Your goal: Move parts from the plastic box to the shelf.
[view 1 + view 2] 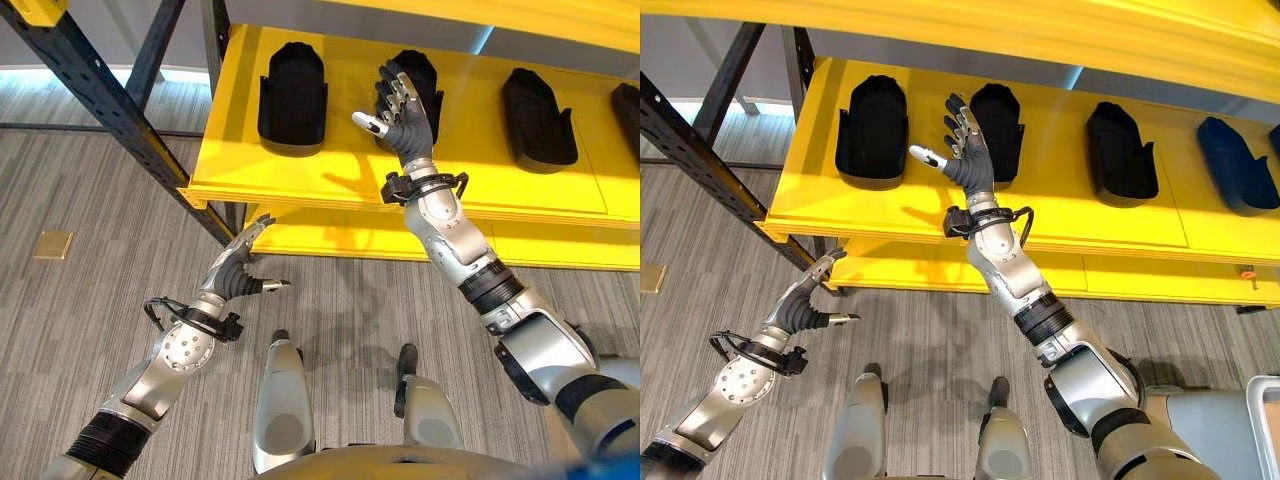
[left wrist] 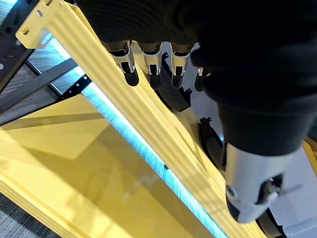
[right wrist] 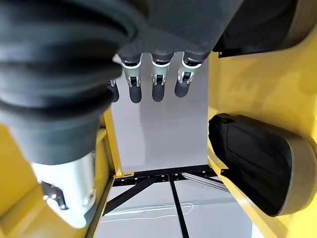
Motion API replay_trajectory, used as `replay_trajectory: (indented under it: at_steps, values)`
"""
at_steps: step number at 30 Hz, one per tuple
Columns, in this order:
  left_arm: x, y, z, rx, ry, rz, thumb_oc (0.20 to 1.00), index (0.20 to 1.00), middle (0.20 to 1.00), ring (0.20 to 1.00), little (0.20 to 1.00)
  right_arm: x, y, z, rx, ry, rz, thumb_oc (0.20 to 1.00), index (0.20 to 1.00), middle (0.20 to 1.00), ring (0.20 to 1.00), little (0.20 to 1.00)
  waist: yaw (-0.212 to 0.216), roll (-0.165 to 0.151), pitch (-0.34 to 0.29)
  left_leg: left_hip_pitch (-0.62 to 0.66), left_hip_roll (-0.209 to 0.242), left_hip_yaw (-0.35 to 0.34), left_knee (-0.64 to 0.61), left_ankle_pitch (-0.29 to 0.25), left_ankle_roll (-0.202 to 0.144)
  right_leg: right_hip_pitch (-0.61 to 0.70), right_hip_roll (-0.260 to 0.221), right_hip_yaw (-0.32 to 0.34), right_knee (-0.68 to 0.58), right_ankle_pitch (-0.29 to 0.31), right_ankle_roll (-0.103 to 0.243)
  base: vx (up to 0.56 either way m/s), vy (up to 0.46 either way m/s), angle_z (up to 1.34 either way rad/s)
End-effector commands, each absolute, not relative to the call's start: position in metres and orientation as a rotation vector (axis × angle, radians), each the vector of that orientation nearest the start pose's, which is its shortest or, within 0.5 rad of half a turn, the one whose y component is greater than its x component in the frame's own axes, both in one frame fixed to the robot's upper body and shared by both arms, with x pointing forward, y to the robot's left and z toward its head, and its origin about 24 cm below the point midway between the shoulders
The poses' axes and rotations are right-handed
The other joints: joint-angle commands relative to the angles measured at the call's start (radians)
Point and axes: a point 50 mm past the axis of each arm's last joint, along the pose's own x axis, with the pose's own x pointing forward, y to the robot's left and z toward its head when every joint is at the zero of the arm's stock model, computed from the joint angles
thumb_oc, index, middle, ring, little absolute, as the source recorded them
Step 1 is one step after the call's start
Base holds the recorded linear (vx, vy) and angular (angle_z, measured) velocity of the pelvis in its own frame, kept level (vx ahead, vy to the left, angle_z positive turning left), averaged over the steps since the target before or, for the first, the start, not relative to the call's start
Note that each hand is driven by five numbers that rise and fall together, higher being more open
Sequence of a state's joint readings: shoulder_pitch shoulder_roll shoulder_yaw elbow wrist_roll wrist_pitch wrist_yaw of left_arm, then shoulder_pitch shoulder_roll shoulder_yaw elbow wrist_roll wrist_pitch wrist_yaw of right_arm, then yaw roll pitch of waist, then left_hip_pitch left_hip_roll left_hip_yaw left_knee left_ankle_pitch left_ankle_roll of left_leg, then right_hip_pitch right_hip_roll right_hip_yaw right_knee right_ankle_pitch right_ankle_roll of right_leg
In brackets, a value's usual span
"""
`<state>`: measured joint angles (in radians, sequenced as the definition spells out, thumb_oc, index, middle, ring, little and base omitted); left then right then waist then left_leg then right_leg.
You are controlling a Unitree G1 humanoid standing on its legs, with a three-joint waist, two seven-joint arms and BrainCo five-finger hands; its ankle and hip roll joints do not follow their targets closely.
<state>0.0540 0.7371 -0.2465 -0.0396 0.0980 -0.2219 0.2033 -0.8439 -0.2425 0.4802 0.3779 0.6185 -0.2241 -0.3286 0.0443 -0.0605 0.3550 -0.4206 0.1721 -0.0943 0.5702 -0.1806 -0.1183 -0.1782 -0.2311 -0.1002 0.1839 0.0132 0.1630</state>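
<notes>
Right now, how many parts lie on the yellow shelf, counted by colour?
Black parts: 3
Dark blue parts: 2
Total: 5, all on the shelf.

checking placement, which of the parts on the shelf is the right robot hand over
The second black part from the left; the open right robot hand overlaps it, while the other parts sit clear of it on the yellow shelf.

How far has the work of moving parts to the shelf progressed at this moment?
Several black parts already lie in a row on the yellow shelf. Nothing is in hand: the right hand is open above the shelf beside a part, and the left hand is open and low over the floor. What remains cannot be judged.
</notes>
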Motion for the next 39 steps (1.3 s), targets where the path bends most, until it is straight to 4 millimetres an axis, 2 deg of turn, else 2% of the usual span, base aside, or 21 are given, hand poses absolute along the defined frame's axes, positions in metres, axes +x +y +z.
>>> replay_trajectory:
  at_steps: [1, 12, 28, 39]
  values:
    - [0.229, 0.207, 0.087, 0.739, -0.288, -0.209, 1.0, 1.0, 1.0, 1.0, 1.0, 0.357, -0.065, 0.238, 0.318, -0.545, 0.23, 1.0, 1.0, 1.0, 1.0, 1.0, 0.012, -0.005, -0.008, 0.026, -0.016, 0.039, -0.157, 0.131, 0.047, -0.024, -0.036, 0.021, 0.158, -0.066, -0.011, 0.0, 0.0, 0.0]
    - [0.231, 0.209, 0.09, 0.74, -0.295, -0.194, 1.0, 1.0, 1.0, 1.0, 1.0, 0.365, -0.05, 0.242, 0.388, -0.499, 0.214, 1.0, 1.0, 1.0, 1.0, 1.0, 0.031, 0.0, 0.015, -0.002, -0.026, 0.035, -0.139, 0.128, 0.053, -0.043, -0.04, 0.018, 0.17, -0.069, -0.014, 0.0, 0.0, 0.0]
    - [0.23, 0.212, 0.094, 0.733, -0.316, -0.167, 1.0, 1.0, 1.0, 1.0, 1.0, 0.381, -0.056, 0.244, 0.38, -0.458, 0.11, 1.0, 1.0, 1.0, 1.0, 1.0, 0.047, 0.014, 0.043, -0.042, -0.037, 0.027, -0.111, 0.119, 0.06, -0.07, -0.045, 0.019, 0.187, -0.069, -0.014, 0.0, 0.005, 0.02]
    - [0.229, 0.213, 0.096, 0.727, -0.321, -0.168, 1.0, 1.0, 1.0, 1.0, 1.0, 0.39, -0.061, 0.256, 0.338, -0.467, 0.053, 1.0, 1.0, 1.0, 1.0, 1.0, 0.055, 0.029, 0.065, -0.074, -0.048, 0.023, -0.09, 0.116, 0.066, -0.101, -0.05, 0.023, 0.207, -0.072, -0.016, 0.0, 0.007, 0.01]
